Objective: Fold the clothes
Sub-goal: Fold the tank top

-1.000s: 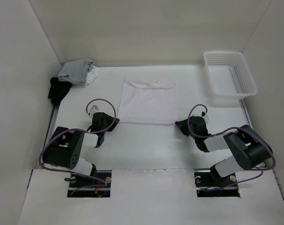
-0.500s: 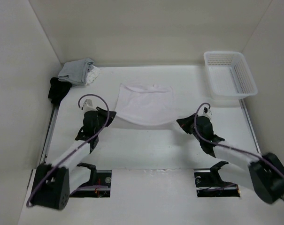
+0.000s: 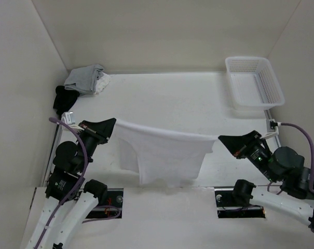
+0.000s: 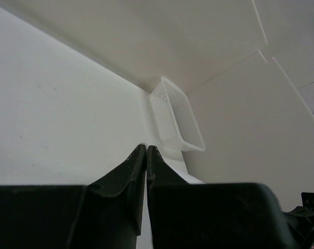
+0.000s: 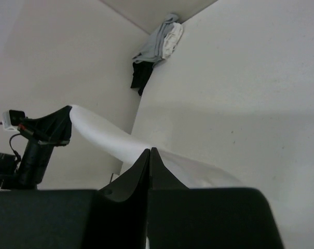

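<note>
My left gripper (image 3: 113,123) and right gripper (image 3: 221,139) pinch the shirt (image 3: 162,155), hanging stretched between them, no fold made yet.

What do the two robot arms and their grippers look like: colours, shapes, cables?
The left arm and right arm have bulky black joint housings and white links near the bases. The left gripper and right gripper are matte black and taper to a point. A thin purple cable loops along each arm, ending at a small white connector by the wrist.
</note>
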`<control>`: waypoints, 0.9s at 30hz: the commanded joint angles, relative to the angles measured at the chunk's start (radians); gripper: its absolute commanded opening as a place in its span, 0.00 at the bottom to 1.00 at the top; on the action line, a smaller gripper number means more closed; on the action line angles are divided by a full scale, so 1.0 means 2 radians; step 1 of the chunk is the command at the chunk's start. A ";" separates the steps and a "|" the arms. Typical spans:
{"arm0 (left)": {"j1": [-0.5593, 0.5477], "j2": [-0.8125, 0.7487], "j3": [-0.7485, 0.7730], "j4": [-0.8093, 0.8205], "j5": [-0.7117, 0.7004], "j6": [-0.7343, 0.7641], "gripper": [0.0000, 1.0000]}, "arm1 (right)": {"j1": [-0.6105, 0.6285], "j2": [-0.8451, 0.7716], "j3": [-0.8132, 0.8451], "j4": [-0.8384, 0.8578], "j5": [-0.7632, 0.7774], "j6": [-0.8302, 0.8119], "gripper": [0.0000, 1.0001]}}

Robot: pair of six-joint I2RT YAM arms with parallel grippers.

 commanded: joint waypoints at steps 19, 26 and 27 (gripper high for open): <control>0.105 0.508 0.030 0.317 0.021 -0.018 0.03 | -0.377 0.536 0.013 0.372 -0.314 -0.116 0.00; 0.105 0.476 0.011 0.324 0.035 -0.029 0.04 | -0.380 0.509 -0.019 0.374 -0.313 -0.115 0.00; 0.104 0.462 -0.007 0.322 0.038 -0.029 0.04 | -0.378 0.494 -0.042 0.376 -0.311 -0.113 0.00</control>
